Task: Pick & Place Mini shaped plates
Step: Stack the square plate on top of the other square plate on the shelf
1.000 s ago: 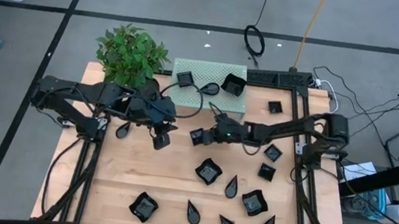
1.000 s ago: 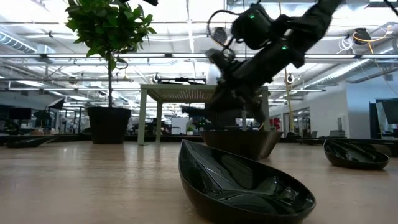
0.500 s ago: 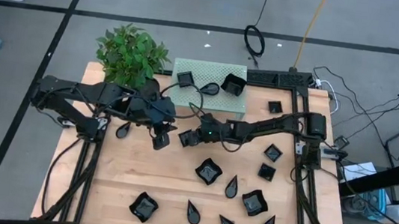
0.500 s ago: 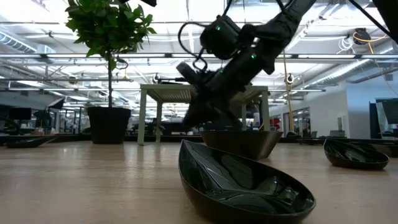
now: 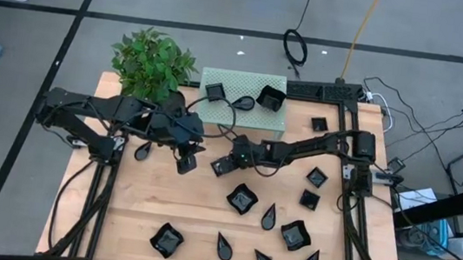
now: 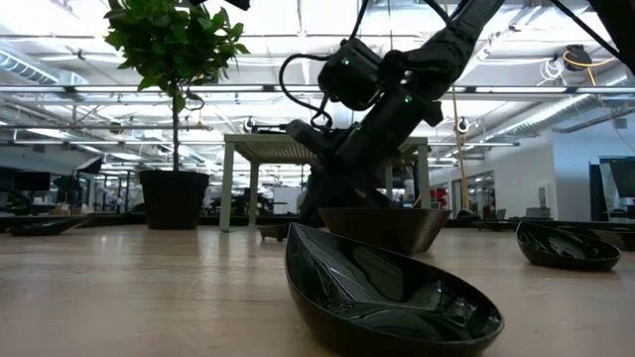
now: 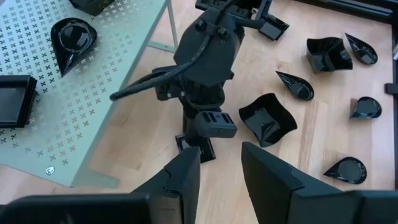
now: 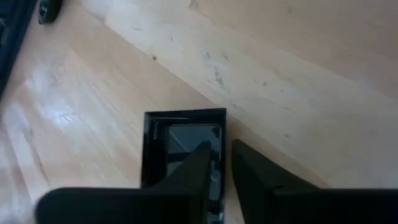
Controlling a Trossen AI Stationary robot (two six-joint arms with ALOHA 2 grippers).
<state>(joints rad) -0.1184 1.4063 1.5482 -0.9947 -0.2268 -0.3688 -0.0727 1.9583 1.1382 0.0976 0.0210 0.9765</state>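
On the wooden table (image 5: 205,206), black plates (image 5: 242,199) lie scattered.

flat squares (image 5: 319,123) 5 | teardrops (image 5: 269,216) 6 | wavy squares (image 5: 242,199) 4 | plant (image 5: 152,61) 1

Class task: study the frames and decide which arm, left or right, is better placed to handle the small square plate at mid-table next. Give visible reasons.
Right. The right gripper is down at the small square plate, fingers astride its rim. The left gripper hovers beside it, open and empty.
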